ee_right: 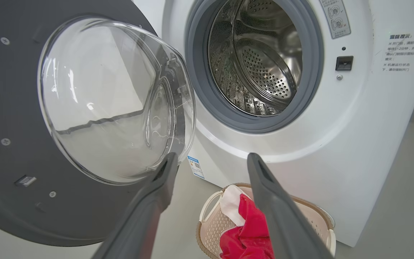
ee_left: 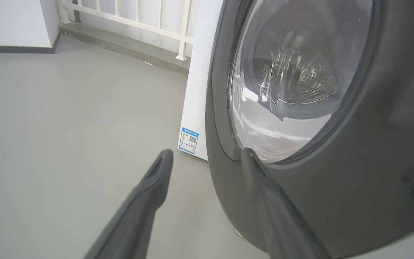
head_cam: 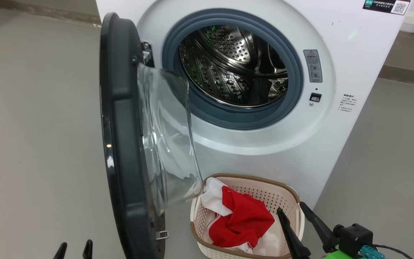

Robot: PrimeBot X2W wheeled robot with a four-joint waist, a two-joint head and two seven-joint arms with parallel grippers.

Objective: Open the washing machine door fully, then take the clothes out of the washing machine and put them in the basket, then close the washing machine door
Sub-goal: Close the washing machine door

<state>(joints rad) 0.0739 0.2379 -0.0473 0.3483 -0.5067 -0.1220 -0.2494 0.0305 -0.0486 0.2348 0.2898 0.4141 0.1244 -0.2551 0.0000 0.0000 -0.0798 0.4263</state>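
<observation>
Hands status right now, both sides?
left hand: open, holding nothing
right hand: open, holding nothing

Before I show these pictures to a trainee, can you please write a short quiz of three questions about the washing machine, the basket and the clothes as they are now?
1. True or false: the drum of the washing machine is empty.
2. Where does the red garment lie? A, in the drum; B, in the basket; C, on the floor.
3. Which step of the task is not yet done?
Key: 1 true; 2 B; 3 closing the washing machine door, which stands open.
</observation>
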